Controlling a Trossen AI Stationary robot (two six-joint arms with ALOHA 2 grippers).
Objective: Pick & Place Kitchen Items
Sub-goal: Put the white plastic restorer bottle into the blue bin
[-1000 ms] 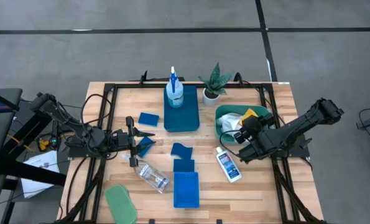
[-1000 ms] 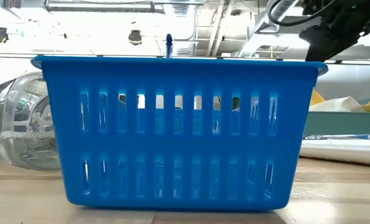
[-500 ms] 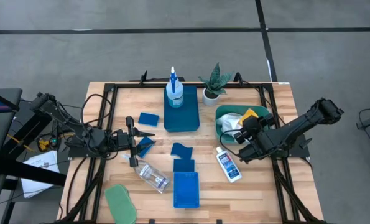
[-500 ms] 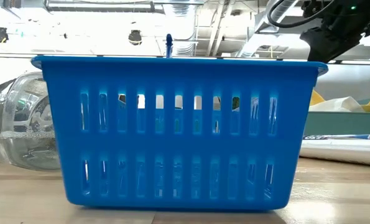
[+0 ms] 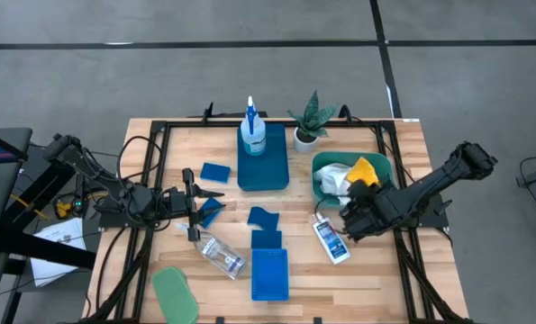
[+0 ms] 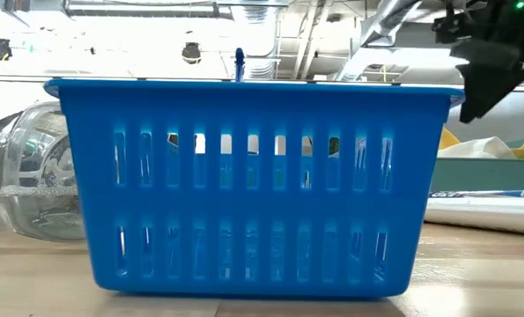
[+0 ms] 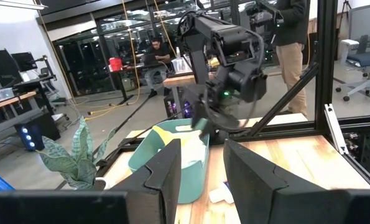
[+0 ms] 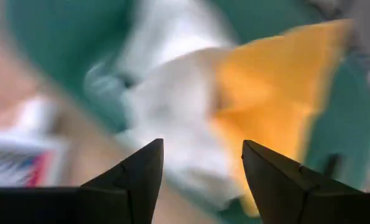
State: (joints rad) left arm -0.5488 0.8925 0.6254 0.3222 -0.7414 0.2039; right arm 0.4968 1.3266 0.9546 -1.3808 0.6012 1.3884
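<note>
right hand point(image 5: 347, 222): hovering at the near-left rim of the tub point(image 5: 320, 167), between it and the white bottle point(image 5: 330, 239); fingers apart, nothing between them in the wrist view.
left hand point(image 5: 192, 203): waiting at the tabletop's point(image 5: 403, 153) left side, just beside a blue sponge point(image 5: 211, 211); fingers part way apart, no contact visible, so not calling it a grip.
cloths: white cloth point(image 5: 336, 179) and yellow cloth point(image 5: 364, 168) lying in the tub; green cloth point(image 5: 175, 293) lying at the near-left corner.
bottles: white one lying flat just near of the right hand; clear bottle point(image 5: 219, 253) lying flat left of the basket point(image 5: 269, 274); spray bottle point(image 5: 253, 131) standing on the far tray point(image 5: 266, 171).
sponges: one point(image 5: 215, 171) left of the tray, others mid-tabletop by the basket.
risk 1: right hand is up above the tub's rim; a sideways move lower down could be shoving the tub, or dragging the cloths back out.
risk 2: white bottle is flat-sided and lying flat, likely swivelling if pinched off-centre.
risk 3: plant point(image 5: 311, 120) is standing close behind the tub, could get tipped.
</note>
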